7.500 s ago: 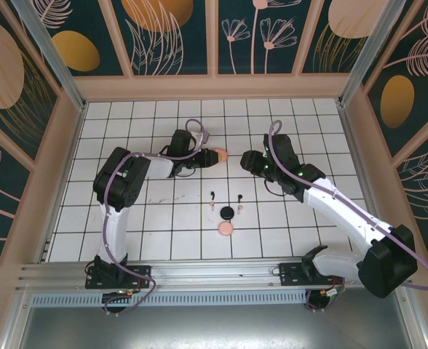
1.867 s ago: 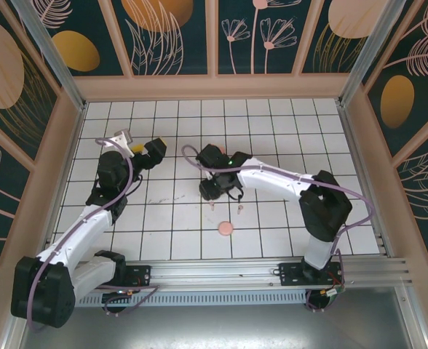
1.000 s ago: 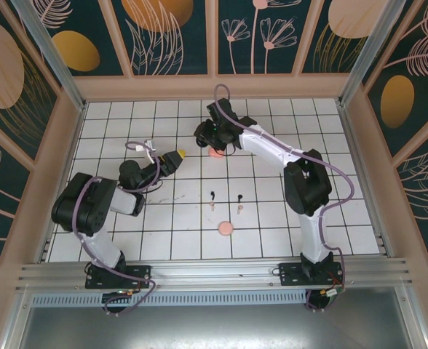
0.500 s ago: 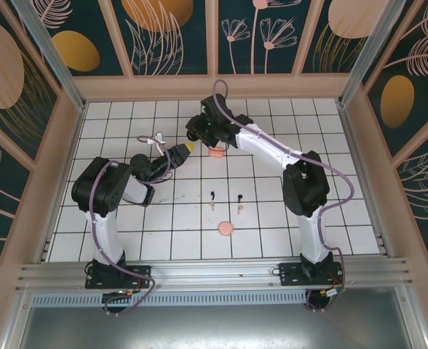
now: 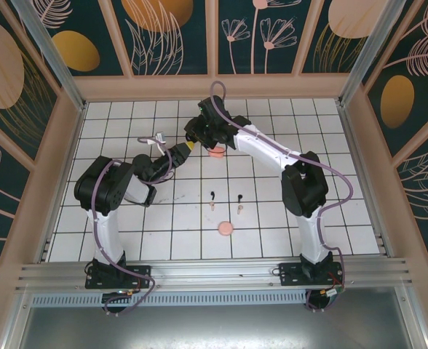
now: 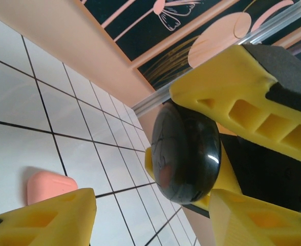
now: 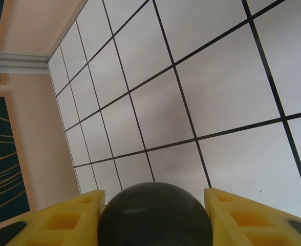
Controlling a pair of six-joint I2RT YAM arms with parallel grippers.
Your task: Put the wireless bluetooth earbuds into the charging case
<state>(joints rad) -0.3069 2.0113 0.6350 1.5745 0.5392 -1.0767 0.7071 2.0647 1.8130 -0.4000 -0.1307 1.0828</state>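
Jaws of the right gripper (image 7: 155, 218) clamp a glossy black case (image 6: 186, 151); the left gripper (image 6: 148, 220) stands parted just before it. Four earbuds (image 5: 212, 195) lie on mid-table tiles, near a round peach case (image 5: 226, 228)

The left arm (image 5: 105, 234) and the right arm (image 5: 261, 145) are each built of white tubular links joined by rounded black joint housings, and each is bolted down through black base plates (image 5: 301, 273). A lilac cable (image 5: 349, 182) is looped loosely along the outside of each arm. The left fingers (image 6: 43, 220) and the right fingers (image 7: 53, 223) are moulded in yellow plastic, lightened by rectangular recessed pockets, and carried on black mounts.
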